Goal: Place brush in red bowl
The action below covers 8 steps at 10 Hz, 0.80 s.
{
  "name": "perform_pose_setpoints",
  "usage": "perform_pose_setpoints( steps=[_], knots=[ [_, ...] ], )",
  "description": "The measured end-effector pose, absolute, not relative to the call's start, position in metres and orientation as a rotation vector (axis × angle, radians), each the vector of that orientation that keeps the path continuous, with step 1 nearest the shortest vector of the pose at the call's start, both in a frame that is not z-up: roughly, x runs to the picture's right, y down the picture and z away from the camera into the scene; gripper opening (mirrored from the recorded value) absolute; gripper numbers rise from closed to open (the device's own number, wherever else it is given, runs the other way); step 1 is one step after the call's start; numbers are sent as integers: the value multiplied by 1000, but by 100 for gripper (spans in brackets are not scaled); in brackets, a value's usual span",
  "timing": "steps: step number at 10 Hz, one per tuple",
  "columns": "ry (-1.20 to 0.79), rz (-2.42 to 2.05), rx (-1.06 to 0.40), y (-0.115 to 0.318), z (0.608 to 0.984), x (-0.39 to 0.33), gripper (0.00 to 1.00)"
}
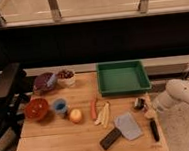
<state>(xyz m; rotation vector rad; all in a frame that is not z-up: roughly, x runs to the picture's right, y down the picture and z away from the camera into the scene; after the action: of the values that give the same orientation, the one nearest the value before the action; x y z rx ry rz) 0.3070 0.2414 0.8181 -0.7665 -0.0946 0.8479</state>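
Dark room, pale window frame (53, 6) across the top, black chair (6, 91) at picture left. Wooden desk (54, 144) fills the lower middle. White arm (182, 94) comes in from picture right and ends at the gripper (141, 104), low over the desk's right edge. It is nearly closed, can't tell whether it touches anything. Green tray (123, 78) sits just behind the gripper, toward the back edge. Cleaver (127, 126) lies in front of the gripper, slightly to picture left, with the grey blade nearer it and the black handle pointing away to the front-left. Purple bowl (41, 85) is well apart, far to picture left at the back. Small bowl (66, 81) of dark red bits is just beside it, on the gripper's side. Red bowl (36, 109) is far to picture left of the gripper, about level with it, at the desk's left edge. Blue cup (60, 108) is just beside that bowl, on the gripper's side. Brush (154, 131) lies on the desk just in front of the gripper, near the right edge, handle running toward the front, well apart from the red bowl. Small pale thing (150, 114) sits between gripper and brush handle, can't tell what. Carrot (94, 109) and pale strips (105, 114) lie to picture left of the gripper, between it and the cup. Round orange fruit (76, 115) is just past them.
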Motion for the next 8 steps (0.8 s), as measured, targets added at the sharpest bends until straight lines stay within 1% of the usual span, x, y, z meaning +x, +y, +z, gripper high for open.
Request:
perform_pose_setpoints(
  steps=[1,2,4,8],
  knots=[
    [-93,849,-770,243,818,307,2],
    [-93,848,-769,242,817,307,0],
    [-118,830,-744,228,809,304,0],
    [-173,748,-699,177,778,283,0]
  ],
)
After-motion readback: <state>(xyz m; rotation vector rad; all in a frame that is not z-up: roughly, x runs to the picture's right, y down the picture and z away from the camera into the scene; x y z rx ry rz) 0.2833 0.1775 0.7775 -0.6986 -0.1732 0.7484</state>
